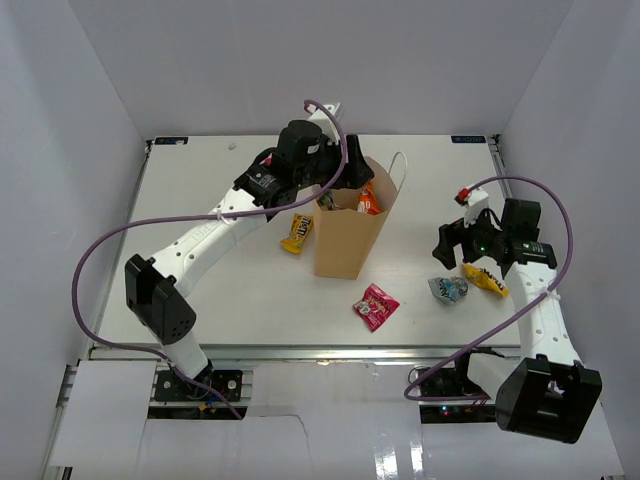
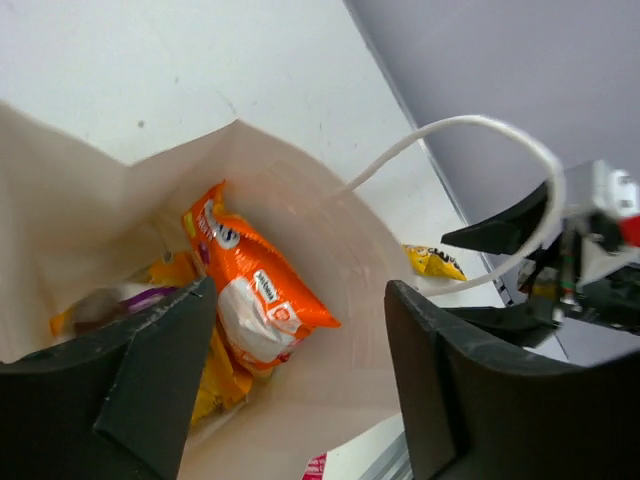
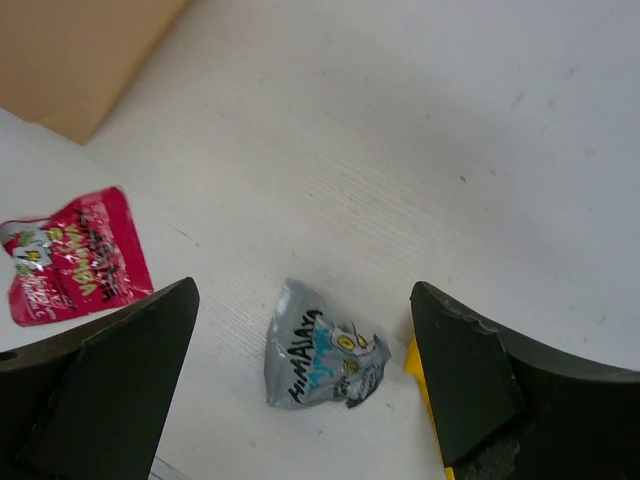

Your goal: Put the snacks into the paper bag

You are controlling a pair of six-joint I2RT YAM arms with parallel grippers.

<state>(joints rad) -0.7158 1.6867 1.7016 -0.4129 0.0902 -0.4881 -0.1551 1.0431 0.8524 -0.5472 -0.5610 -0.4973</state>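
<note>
Looking through the left wrist cam, my left gripper (image 2: 300,340) hangs spread wide and empty over the mouth of the upright paper bag (image 1: 345,240), and an orange packet (image 2: 255,295) lies inside. My right gripper (image 3: 300,375) is spread wide too, holding nothing, above the silver packet (image 3: 320,360) on the table (image 3: 400,120), with a yellow packet (image 1: 487,282) just beside that. The pink packet (image 3: 75,260) sits near the bag's base, and a second yellow packet (image 1: 297,233) lies just left of the bag.
</note>
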